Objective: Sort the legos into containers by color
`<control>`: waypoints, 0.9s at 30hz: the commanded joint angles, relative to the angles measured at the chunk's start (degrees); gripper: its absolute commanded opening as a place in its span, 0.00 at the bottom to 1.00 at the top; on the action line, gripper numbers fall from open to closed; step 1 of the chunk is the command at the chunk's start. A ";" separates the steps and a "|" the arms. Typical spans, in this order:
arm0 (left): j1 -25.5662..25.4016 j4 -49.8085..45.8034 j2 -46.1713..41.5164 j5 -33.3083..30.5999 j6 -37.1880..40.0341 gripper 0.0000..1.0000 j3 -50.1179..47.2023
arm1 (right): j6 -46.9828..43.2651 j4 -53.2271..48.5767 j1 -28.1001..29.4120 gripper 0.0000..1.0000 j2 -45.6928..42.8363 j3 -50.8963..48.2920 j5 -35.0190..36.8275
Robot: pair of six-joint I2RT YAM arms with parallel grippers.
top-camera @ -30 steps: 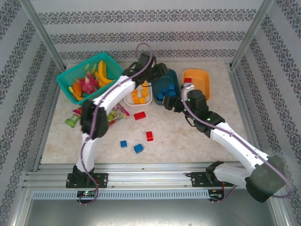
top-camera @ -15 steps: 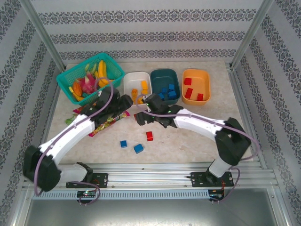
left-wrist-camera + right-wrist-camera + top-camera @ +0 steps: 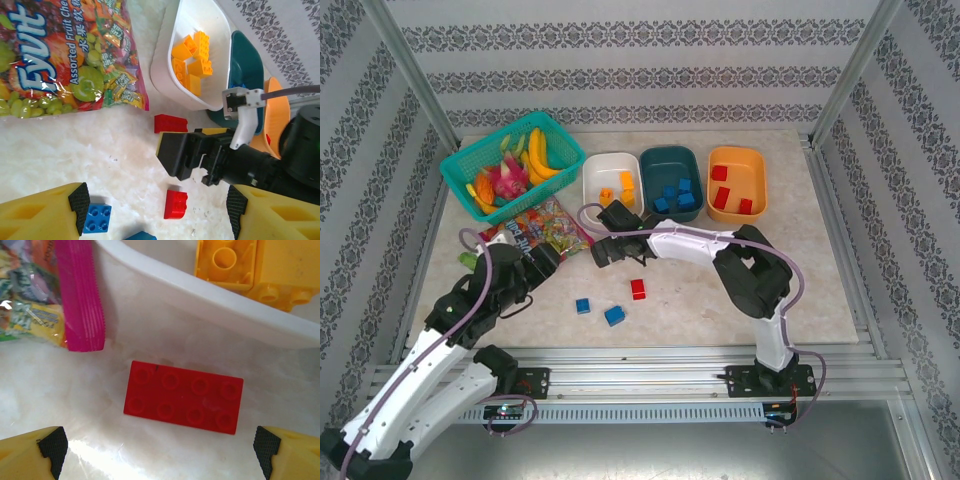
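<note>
Hovering above an 8-stud red brick [image 3: 183,396] on the desk [image 3: 720,290], the right gripper [image 3: 159,447] is wide open; the brick lies between its fingertips, untouched, just beside the white tub [image 3: 200,295]. The left gripper [image 3: 158,209] is open and empty near the candy bag [image 3: 65,55]. Loose on the desk: 1 small red brick [image 3: 638,289], 2 blue bricks [image 3: 582,305].

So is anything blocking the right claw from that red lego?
Nothing visible. The right gripper hangs open over the red lego; the candy bag and white tub lie beside it, not touching.
</note>
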 commanded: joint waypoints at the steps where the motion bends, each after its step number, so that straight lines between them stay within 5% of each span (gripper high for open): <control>1: 0.55 -4.28 -0.48 -1.68 -1.24 0.75 -0.28 | 1.71 -1.32 -0.95 0.98 2.96 2.84 -0.22; 9: 0.61 -3.53 -0.39 -1.33 -1.26 0.74 -0.09 | 2.67 -2.65 -2.41 0.94 7.13 6.93 0.51; 16: 0.60 -2.20 -0.09 -1.07 -1.39 0.74 -0.24 | 1.04 -5.43 -2.40 0.73 9.59 10.63 -0.64; 27: 0.61 0.13 1.89 0.33 -0.28 0.73 -0.11 | 1.97 -6.55 -2.11 0.60 5.54 8.27 0.10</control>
